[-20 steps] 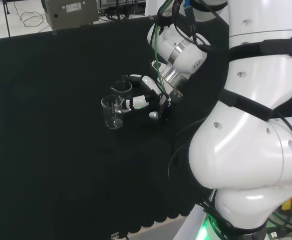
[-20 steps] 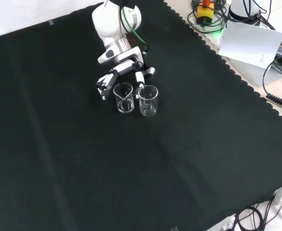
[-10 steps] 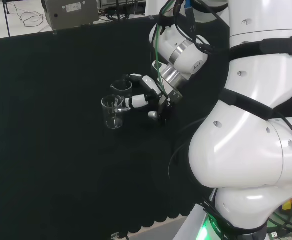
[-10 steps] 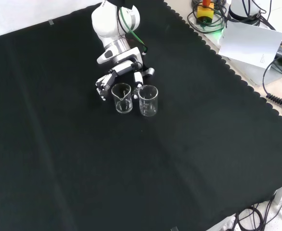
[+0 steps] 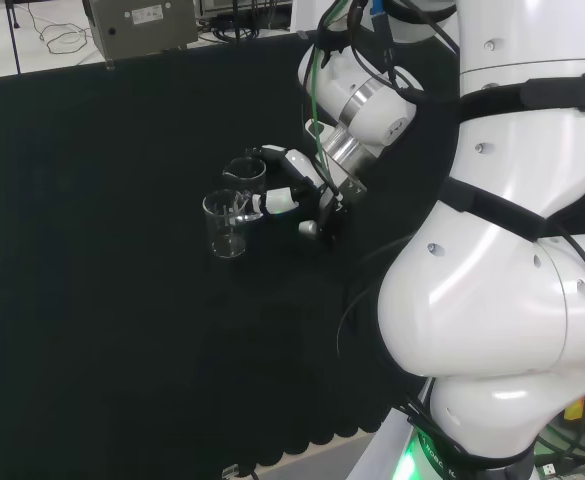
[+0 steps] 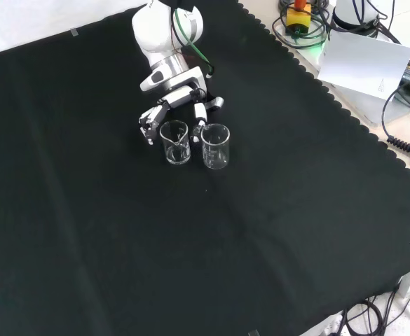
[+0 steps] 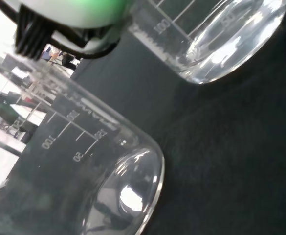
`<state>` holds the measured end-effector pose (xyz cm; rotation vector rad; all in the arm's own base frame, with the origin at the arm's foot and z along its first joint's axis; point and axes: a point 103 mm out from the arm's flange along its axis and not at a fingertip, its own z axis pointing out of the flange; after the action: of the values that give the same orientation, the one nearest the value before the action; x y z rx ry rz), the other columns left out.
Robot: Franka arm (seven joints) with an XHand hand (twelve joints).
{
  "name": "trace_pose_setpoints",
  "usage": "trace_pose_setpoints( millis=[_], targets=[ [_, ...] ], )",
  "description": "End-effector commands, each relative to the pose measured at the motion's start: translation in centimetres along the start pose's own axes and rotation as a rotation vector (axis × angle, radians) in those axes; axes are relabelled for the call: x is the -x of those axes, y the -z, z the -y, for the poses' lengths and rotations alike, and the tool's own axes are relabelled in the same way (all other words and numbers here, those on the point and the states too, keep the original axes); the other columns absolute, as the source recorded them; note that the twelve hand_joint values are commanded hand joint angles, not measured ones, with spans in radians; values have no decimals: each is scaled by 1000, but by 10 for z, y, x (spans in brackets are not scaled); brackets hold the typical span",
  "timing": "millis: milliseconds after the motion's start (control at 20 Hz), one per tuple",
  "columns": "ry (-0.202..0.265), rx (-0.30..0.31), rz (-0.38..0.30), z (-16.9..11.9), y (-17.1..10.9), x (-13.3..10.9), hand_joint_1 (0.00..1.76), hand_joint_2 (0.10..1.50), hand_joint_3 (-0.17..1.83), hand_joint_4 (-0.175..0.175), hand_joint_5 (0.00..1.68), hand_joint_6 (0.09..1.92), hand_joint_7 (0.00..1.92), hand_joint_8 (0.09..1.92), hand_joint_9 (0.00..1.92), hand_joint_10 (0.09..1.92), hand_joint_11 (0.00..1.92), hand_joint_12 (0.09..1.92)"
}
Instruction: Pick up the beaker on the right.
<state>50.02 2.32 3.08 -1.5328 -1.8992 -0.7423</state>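
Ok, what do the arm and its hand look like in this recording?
Glossy white rounded arm links with black bands and a silver wrist ring; green and black cables run along the forearm. The hand is black and white, its fingers white-shelled with dark joints.

hand [image 5: 302, 195] beside two beakers [image 5: 226, 223], black cloth [image 5: 92, 300]

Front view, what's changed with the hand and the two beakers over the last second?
The left beaker has slid a little to the left in the front view, with the hand shifting only barely the same way against it. The hand's fingers reach around that beaker but have not lifted it. The right beaker stayed where it was on the black cloth, and both remain upright.
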Motion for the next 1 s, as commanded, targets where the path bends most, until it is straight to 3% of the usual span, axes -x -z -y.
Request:
trace_pose_setpoints(
  millis=[50, 500, 800, 900, 1000],
  targets=[
    [13, -24, -21, -3, -10, -5, 850, 532, 529, -85, 399, 445, 418, 817, 542, 665, 103, 1408],
    [-5, 5, -88, -6, -10, -2, 839, 526, 527, -86, 396, 460, 430, 822, 563, 672, 116, 1409],
    [-15, -7, -83, -9, -10, 0, 869, 533, 526, -82, 419, 531, 486, 804, 620, 645, 152, 1392],
    [-36, -11, -89, -11, -9, 0, 939, 535, 551, -75, 479, 643, 560, 779, 685, 615, 196, 1377],
    [-49, -12, -72, -13, -10, -1, 1031, 534, 615, -63, 690, 809, 697, 756, 786, 586, 266, 1355]
  ],
)
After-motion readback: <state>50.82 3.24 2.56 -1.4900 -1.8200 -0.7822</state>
